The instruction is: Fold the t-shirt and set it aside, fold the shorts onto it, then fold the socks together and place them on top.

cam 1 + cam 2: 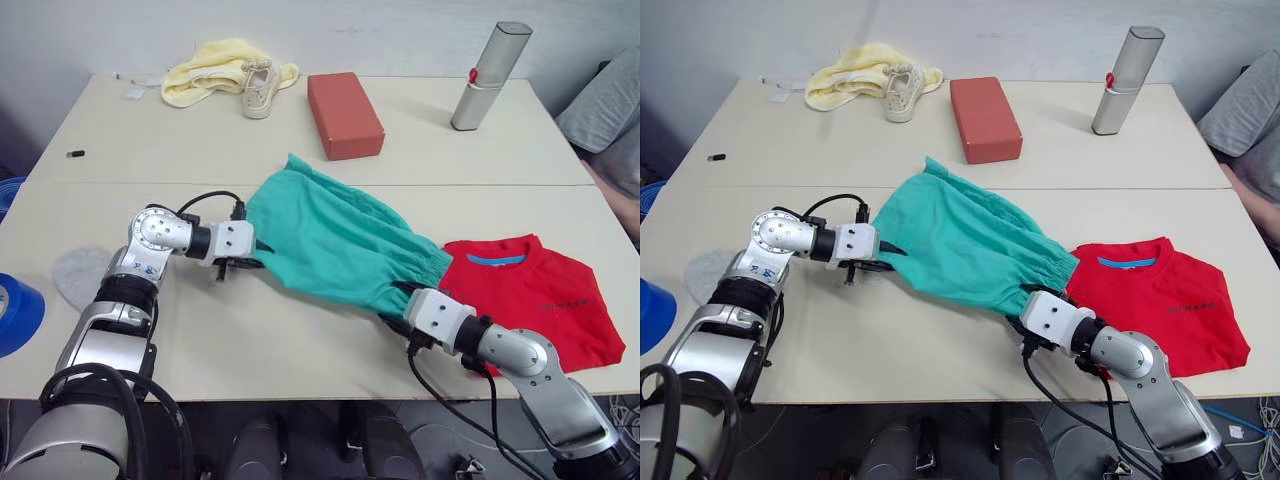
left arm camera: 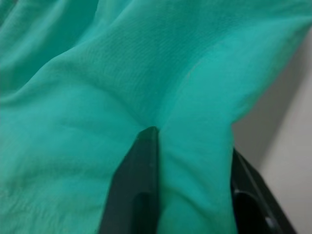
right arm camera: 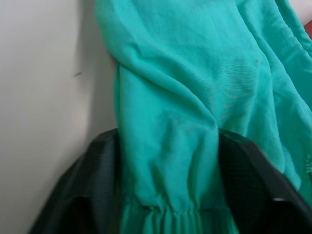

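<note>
One shorts (image 1: 335,240), one t-shirt (image 1: 535,300)

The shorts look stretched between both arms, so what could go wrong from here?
The shorts are about to be pinched at opposite ends by the left gripper and right gripper. If either thin pinch slips, that end could drop and spoil the fold. The waist end also lies against the folded t-shirt, so dragging the fabric across might rumple it. The brick-red block sits close behind.
</note>
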